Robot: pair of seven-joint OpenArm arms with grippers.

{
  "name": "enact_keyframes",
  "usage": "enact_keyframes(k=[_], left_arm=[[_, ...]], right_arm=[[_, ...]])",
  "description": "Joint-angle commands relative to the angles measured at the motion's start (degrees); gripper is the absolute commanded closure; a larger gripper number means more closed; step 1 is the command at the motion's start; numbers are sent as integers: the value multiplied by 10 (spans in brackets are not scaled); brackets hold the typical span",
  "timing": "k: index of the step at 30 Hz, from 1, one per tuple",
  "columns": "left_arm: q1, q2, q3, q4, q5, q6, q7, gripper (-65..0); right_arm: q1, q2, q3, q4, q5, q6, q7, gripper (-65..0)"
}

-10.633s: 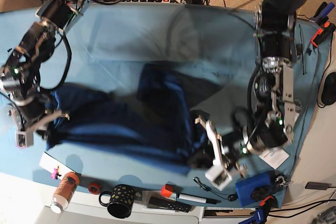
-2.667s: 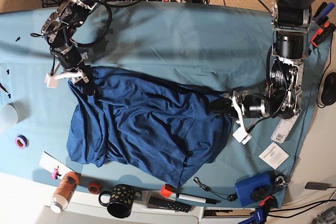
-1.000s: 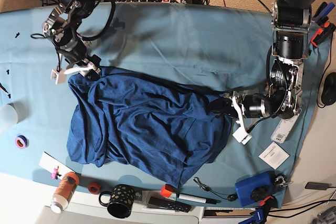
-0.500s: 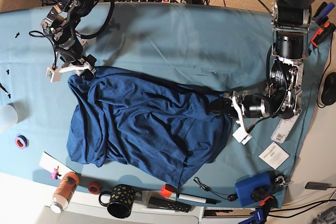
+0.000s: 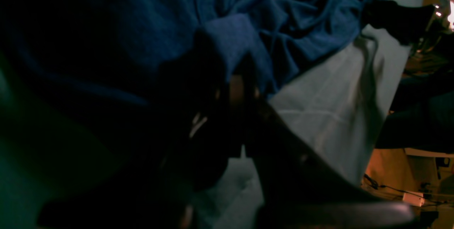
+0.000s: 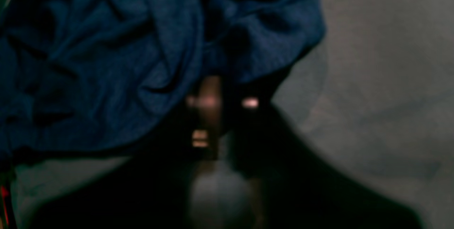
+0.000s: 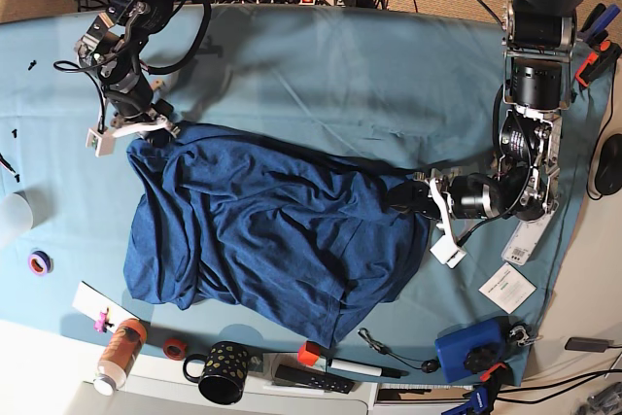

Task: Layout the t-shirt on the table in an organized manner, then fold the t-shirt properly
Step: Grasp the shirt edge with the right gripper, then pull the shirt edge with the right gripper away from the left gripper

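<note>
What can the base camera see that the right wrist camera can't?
Only base: the whole t-shirt spread rumpled, both arms, the left gripper at its right-hand edge, plus a black mug and an orange bottle along the table's near edge.
Only right wrist: a blurry close-up of the right gripper closing on a bunched fold.
Both: dark blue shirt on teal cloth.

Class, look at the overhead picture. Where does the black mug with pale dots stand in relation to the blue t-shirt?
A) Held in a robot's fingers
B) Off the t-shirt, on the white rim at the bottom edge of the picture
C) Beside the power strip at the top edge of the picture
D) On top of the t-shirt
B: the mug stands on the white rim below the t-shirt, apart from the cloth, between an orange-capped bottle and a remote.
</note>
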Motion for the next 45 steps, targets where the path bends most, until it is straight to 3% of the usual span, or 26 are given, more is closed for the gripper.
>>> enact_keyframes(k=[1, 7, 13, 28, 35, 45], left_arm=[[-18, -5, -2, 9, -15, -3, -9, 0], [-18, -5, -2, 9, -15, -3, -9, 0], [-18, -5, -2, 9, -14, -3, -9, 0], [-18, -5, -2, 9, -15, -3, -9, 0], [-18, -9, -2, 9, -24, -3, 6, 0], [-18, -45, -2, 9, -113, -3, 49, 0]], right_arm=[[10, 2, 0, 8, 19, 9, 7, 0], [10, 5, 0, 8, 53, 46, 0, 0], [9, 33, 0, 27, 116, 79, -56, 0], [-61, 41, 0, 204, 121, 80, -79, 0], [-75, 86, 0, 235, 61, 80, -79, 0], [-90, 170, 2, 235, -27, 79, -74, 0]])
